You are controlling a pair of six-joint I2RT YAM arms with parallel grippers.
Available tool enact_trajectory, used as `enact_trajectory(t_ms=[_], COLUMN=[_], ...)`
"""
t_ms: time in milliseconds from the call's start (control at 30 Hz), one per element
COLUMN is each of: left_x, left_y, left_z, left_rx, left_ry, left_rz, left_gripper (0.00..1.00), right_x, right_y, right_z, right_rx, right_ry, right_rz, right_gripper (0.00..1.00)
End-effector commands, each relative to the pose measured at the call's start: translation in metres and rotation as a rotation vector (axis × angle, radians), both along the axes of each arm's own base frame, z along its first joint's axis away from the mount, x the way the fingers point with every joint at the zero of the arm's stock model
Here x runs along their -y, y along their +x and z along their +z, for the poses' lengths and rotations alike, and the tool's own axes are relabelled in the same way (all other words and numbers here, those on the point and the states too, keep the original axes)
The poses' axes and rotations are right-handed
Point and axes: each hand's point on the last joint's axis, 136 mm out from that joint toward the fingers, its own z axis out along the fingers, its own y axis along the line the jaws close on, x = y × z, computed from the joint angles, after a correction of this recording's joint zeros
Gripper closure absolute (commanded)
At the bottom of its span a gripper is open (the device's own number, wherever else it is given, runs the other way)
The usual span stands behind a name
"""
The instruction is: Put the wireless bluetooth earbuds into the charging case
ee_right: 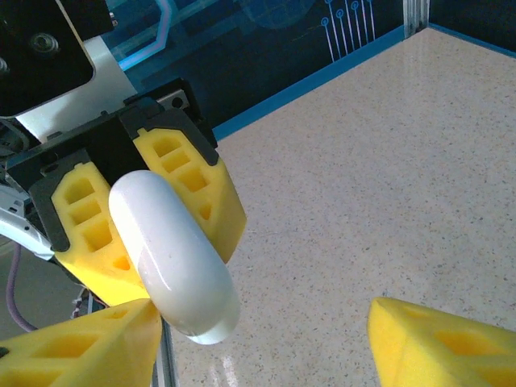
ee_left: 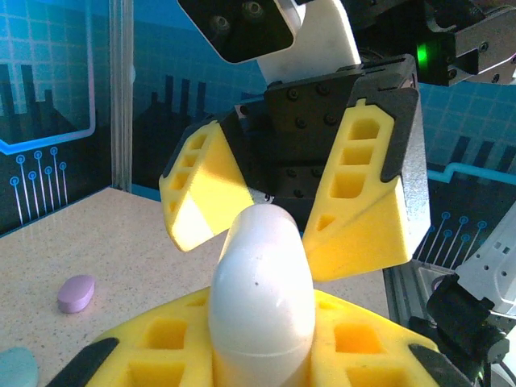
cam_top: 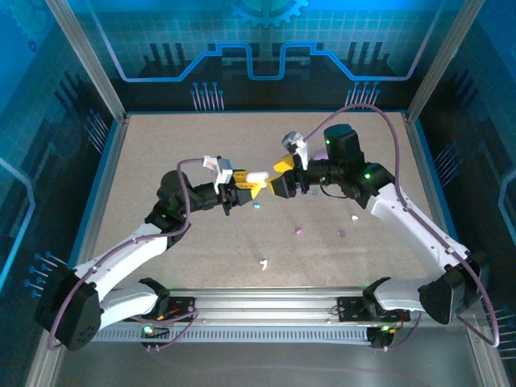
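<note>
Pinched in left gripper (cam_top: 246,182): white charging case (ee_left: 262,290), apparently closed, raised above table (cam_top: 161,153). Flanking its free end: right gripper (cam_top: 276,177), jaws spread; contact unclear. Scattered on table, well apart: earbuds (cam_top: 263,263). Keep pinch steady; centre right fingers near lid seam, close gently, lever lid open without twisting case loose.

Speckled beige table (cam_top: 201,137) enclosed by blue circuit-patterned walls (cam_top: 145,40).
</note>
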Motion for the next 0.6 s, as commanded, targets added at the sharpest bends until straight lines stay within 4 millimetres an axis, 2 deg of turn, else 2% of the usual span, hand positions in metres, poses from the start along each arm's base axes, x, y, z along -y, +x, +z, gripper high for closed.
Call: enact_trajectory(t_ms=[0,333,567], left_x=[0.004,0.007,0.007], left_y=[-0.015,-0.021,-0.019], left_z=[0.014,0.010,0.007], left_rx=[0.077,0.080,0.075], left_ry=[-0.018,0.003,0.009], left_rz=[-0.060,-0.089,-0.079], left_gripper=[0.83,0.82,0.81], right_x=[-0.001,0.000,-0.002], right_y=[0.005,0.019,0.020], right_z=[0.010,0.021,0.028], right_rx=[0.007,0.005,0.011], right_ry=[-0.001,0.013,0.031], right_rz=[-0.030,-0.074,-0.068], right_gripper=[0.31,0.33,0.33])
